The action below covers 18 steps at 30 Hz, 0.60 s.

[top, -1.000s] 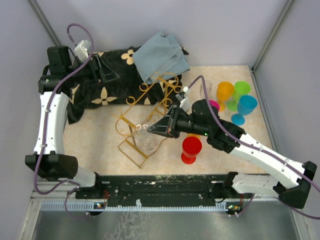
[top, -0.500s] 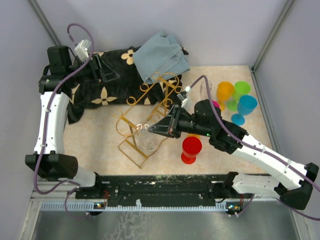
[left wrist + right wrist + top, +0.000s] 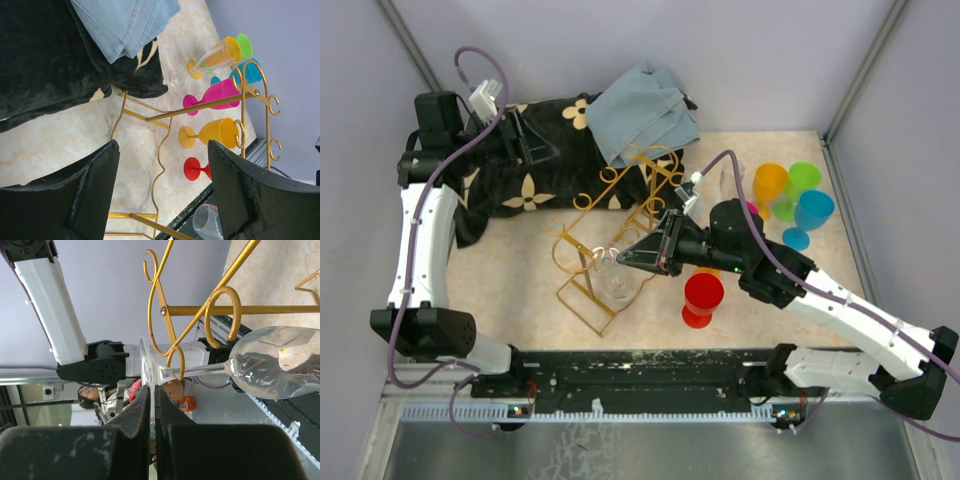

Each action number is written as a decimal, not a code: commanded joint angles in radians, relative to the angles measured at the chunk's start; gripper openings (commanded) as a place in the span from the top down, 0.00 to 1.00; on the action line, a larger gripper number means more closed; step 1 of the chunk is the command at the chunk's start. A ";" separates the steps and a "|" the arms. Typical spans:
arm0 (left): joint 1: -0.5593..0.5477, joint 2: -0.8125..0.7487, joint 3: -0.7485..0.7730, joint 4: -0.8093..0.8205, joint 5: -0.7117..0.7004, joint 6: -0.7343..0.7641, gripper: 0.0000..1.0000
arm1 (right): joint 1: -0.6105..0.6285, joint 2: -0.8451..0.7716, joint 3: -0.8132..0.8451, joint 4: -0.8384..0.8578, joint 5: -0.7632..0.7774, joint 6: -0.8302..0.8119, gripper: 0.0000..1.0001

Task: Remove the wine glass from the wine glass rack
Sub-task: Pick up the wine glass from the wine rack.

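We log bright, even light from above; shadows on the table [image 3: 520, 260] are faint. Small glints on the wine glass [image 3: 270, 365]; wrist-view foregrounds dark, slightly soft.

Beige table [image 3: 520, 262] bears wine glass rack [image 3: 200, 106], goblets [image 3: 703, 293], black cloth [image 3: 550, 165].

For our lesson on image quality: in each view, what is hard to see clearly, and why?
Top external: evenly lit, sharp, yet the clear wine glass nearly vanishes against the table. Left wrist: left gripper dark, little detail; cups sharp. Right wrist: glare on the glass bowl, right gripper blurred black.
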<state>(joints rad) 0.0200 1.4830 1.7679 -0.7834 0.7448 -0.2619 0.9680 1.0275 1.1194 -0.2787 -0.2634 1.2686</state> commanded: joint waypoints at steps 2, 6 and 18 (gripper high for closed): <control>0.008 -0.010 -0.003 0.032 0.018 0.006 0.23 | 0.011 -0.039 0.013 0.092 -0.015 0.014 1.00; 0.009 -0.011 -0.009 0.032 0.021 0.006 0.23 | 0.011 -0.046 0.004 0.124 -0.011 0.019 1.00; 0.009 -0.012 -0.022 0.038 0.025 0.004 0.23 | 0.011 -0.076 -0.020 0.169 0.000 0.035 1.00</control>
<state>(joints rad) 0.0200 1.4830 1.7535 -0.7765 0.7479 -0.2615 0.9684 0.9936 1.0863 -0.2142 -0.2630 1.2881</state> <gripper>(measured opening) 0.767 0.014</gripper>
